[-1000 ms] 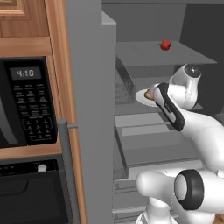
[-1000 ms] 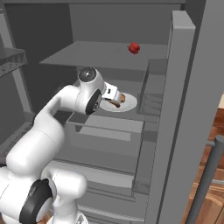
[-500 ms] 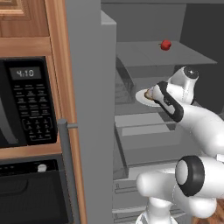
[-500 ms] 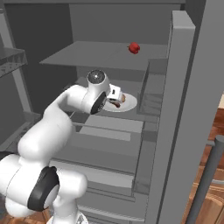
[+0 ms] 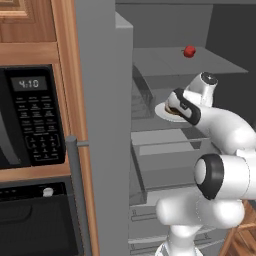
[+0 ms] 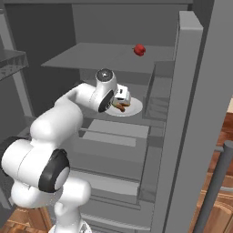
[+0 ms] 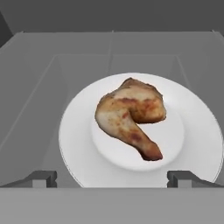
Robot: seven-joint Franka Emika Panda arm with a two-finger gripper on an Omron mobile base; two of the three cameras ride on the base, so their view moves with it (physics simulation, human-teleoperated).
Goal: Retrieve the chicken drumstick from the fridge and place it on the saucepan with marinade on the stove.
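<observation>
Reaching into the open fridge, at the middle shelf level. Gripper spread wide and holding nothing — one dark fingertip at each lower corner of the hand view, the right one over the plate's near rim, the left one just outside it. Cannot tell from the base views how high above the shelf.

Chicken drumstick lying flat on a round white plate, roughly centred, thick end toward the back of the shelf, narrow bone end pointing toward the gripper's right fingertip. Golden-brown, lumpy, mottled with darker seared patches; plate smooth and glossy with a shallow raised rim. Bare plate all around the meat, widest on the near side.

Plate resting on a flat grey shelf with straight moulded ridges running back toward the rear wall; open shelf to either side of the plate. In the right base view, plate clear of the fridge's inner right wall, hand just beside it, a sliver of the drumstick showing under the wrist. In the left base view, plate rim peeking out left of the hand.

Upper shelf directly overhead — little headroom. Small round red fruit on it, well apart. Grey drawers below, flat-fronted. Black microwave in wooden cabinetry left of the fridge.
</observation>
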